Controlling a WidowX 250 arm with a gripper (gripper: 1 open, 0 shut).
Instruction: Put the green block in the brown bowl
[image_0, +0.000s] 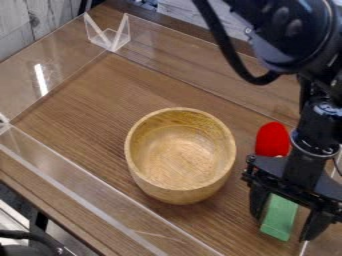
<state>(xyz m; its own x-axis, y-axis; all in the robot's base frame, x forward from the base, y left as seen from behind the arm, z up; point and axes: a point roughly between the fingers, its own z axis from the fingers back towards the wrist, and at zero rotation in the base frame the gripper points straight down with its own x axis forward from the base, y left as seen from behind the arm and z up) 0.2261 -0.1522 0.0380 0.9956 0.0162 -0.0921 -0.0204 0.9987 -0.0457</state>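
A big round brown bowl (181, 154) made of wood sits near the middle of the wooden worktop (94, 95). Nothing can be seen inside it.

To the right of the bowl, near the right edge of the worktop, lies the green block (281, 217). It is flat and long, and it rests on the worktop, not in the bowl. It is close to the bowl but does not touch it.

The black robot arm (314, 130) reaches down from the top right. Its claw (286, 212) points straight down and is wide open. One finger stands on the left side of the green block and the other stands on the right side, so the block sits between them. The fingers are low, down by the block. The claw has not closed on the block and holds nothing. It is hard to tell if a finger touches the block.

A red strawberry toy (273, 139) sits just behind the claw, close to the bowl's right side.

A see-through plastic wall (54, 70) runs around the worktop. A small clear stand (107, 33) sits far back on the left.
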